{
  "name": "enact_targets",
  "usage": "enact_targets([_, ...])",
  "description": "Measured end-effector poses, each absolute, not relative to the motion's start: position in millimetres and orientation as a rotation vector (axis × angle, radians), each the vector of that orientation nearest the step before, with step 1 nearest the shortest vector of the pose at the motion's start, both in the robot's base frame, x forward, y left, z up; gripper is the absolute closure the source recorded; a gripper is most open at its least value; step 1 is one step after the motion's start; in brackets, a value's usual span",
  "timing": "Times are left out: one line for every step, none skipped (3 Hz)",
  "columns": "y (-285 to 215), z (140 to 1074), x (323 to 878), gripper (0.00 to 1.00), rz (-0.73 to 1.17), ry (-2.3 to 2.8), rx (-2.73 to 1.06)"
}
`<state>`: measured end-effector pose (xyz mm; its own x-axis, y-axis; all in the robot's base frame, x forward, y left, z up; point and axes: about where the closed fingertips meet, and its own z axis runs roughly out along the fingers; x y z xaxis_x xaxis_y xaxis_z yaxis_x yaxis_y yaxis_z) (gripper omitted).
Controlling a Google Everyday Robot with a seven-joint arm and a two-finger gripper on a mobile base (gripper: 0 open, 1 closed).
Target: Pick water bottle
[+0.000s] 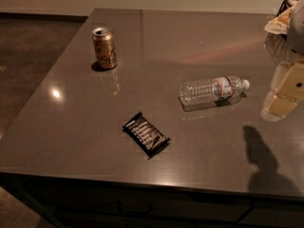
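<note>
One capped water bottle [211, 90] lies left of gripper [281, 99].

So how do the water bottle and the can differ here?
The water bottle lies on its side; the can stands upright. The bottle is clear with a white cap; the can is gold-brown. The bottle lies nearer the end effector at the right edge. Both rest on the table.

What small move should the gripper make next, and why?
Probably lower the gripper toward the water bottle: it lies on its side on the table, cap toward the gripper, which hangs apart from it at the view's right edge.
</note>
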<state>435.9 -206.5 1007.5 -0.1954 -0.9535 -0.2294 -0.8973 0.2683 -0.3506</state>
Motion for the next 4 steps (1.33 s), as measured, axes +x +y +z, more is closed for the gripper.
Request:
enact_targets([-206.3,1007.8,436.9,0.00,-0.196,2.148,-1.678])
enact_targets([-206.1,1002.7,466.8,0.00,-0.166,2.135,-1.684])
enact_targets([-209.7,989.3,499.2,0.00,-0.163,2.143,-1.706])
enact_targets([-217.7,963.2,529.6,0.00,-0.142,2.163,-1.747])
